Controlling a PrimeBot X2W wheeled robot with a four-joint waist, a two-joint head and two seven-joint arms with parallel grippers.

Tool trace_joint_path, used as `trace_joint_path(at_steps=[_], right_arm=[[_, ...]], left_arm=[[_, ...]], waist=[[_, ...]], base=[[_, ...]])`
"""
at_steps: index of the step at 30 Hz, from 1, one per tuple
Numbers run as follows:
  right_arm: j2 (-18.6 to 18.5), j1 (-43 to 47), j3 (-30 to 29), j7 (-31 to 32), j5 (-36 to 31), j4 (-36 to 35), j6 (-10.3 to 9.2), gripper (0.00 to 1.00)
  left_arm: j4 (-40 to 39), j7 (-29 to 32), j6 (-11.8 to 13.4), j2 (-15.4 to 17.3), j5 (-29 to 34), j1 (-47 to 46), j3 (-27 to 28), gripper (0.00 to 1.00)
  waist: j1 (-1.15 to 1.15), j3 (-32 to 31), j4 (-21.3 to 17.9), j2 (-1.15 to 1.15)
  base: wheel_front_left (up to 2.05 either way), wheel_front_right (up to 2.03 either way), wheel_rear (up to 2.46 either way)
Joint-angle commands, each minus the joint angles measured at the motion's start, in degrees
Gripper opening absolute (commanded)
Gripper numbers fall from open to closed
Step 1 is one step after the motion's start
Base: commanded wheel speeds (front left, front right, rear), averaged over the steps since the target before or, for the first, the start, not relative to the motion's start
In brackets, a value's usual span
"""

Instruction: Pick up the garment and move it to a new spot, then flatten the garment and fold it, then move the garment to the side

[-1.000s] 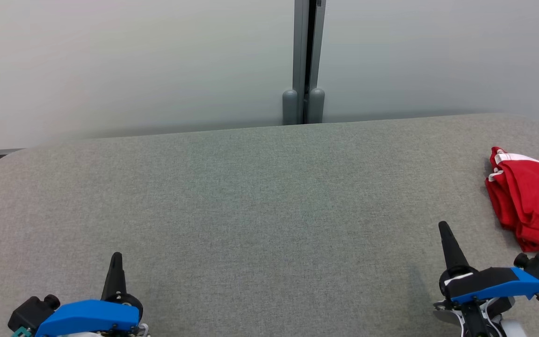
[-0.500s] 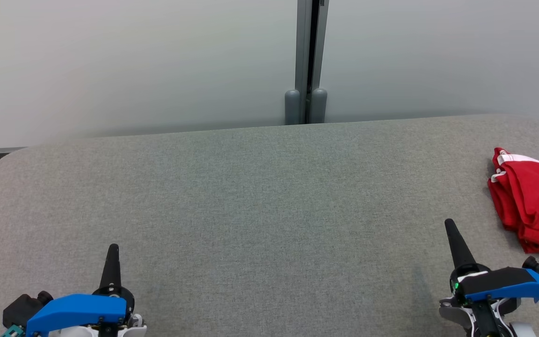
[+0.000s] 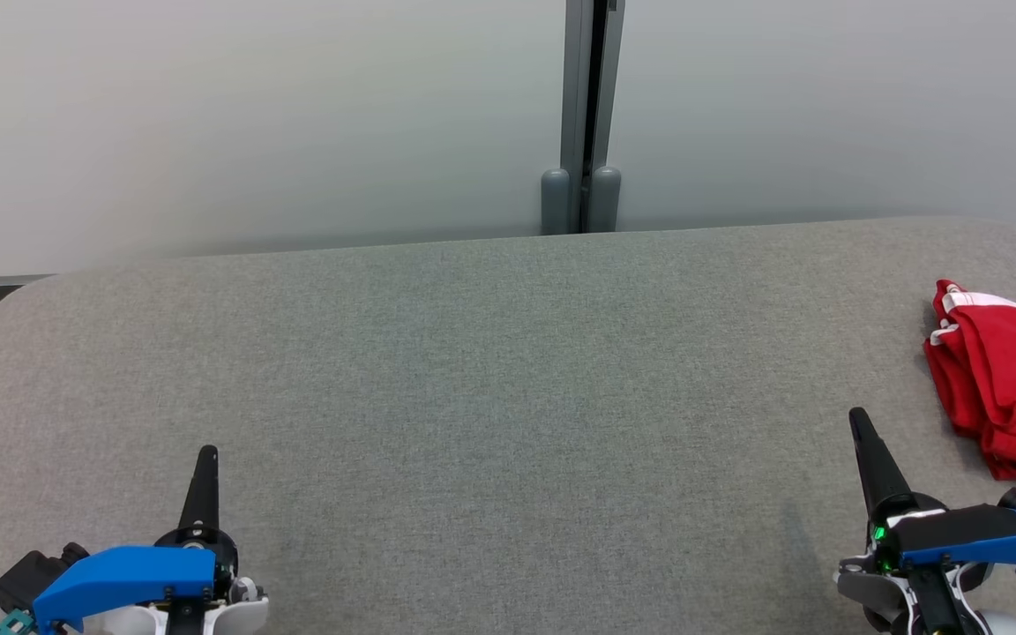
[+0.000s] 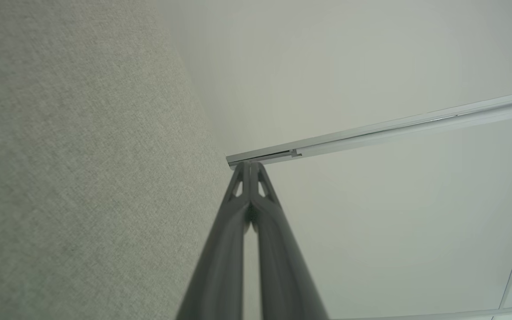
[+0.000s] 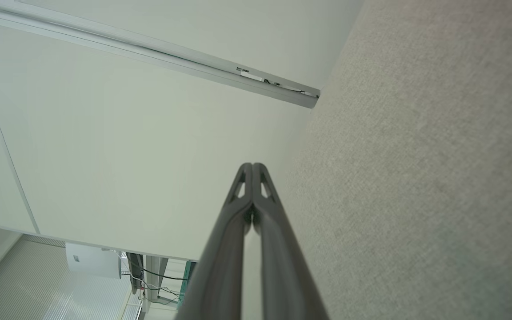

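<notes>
- Since a second ago, the left gripper (image 3: 206, 454) has edged outward toward the left of the head view, its fingers showing longer; the right gripper (image 3: 857, 414) has drifted slightly rightward. The view itself has also shifted a little, so the scenery's small displacement is the camera's
- Left gripper: fingers pressed together, nothing between them, poised low over the near left of the desk (image 3: 473, 353). Judged a parked posture, not an approach
- Centre: grey fabric desk top, with a grey post (image 3: 592, 115) between pale wall panels behind it
- Right gripper: fingers likewise pressed together, carrying nothing, over the near right of the desk. It is near the garment (image 3: 1011, 388) but apart from it, consistent with a release
- Garment: red with white trim, lying as a layered bundle at the desk's right edge, partly cut off by the frame. Its position suits the final "to the side" step, so the task is judged at or near its end; the quality of the fold cannot be fully verified
</notes>
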Motion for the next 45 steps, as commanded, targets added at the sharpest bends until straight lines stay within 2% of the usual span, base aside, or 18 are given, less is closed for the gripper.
trace_joint_path(at_steps=[1,37,45], right_arm=[[-0.1,0.6,-0.3,0.5,1.5,-0.9,0.02,0.0],[-0.1,2.5,-2.7,4.6,16.5,-5.1,0.01,0.0],[-0.1,2.6,-2.8,4.8,17.3,-5.3,0.01,0.0]], left_arm=[[-0.6,0.4,-0.5,0.1,-1.2,-1.4,0.6,0.0],[-1.8,4.4,-2.6,0.0,-15.5,-2.8,3.1,0.0],[-1.8,4.7,-2.6,0.1,-16.3,-2.9,3.3,0.0]], waist=[[0.0,0.0,0.0,0.0],[0.0,0.1,0.9,0.0],[0.0,0.1,0.9,0.0]], base=[[0.0,0.0,0.0],[0.0,0.0,0.0],[0.0,0.0,0.0]])
